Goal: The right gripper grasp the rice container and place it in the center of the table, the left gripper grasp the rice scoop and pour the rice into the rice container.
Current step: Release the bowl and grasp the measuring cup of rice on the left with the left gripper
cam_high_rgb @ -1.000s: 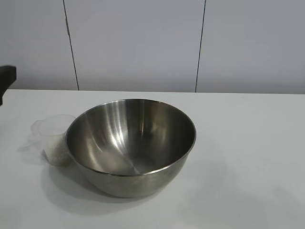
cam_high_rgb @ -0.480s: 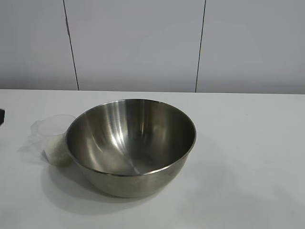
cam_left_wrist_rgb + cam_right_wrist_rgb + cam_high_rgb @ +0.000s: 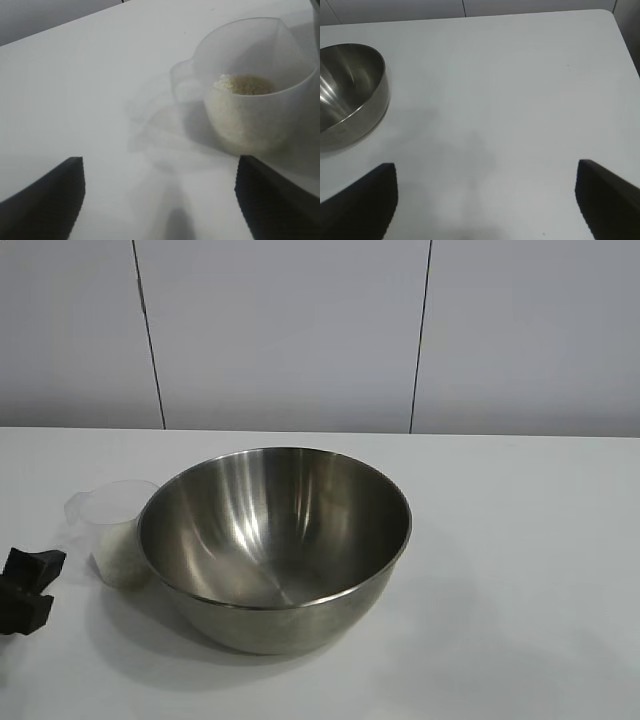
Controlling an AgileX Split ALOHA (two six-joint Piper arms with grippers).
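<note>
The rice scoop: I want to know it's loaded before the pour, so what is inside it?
The rice scoop holds a heap of white rice filling its lower part. The heap hides the scoop's bottom.

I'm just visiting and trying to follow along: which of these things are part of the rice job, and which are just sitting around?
Part of the job:
- rice container
- rice scoop
- rice inside the scoop
- left gripper, jaws apart, near the scoop
- right gripper, off to the side
- table

Just there:
- grey wall panels
</note>
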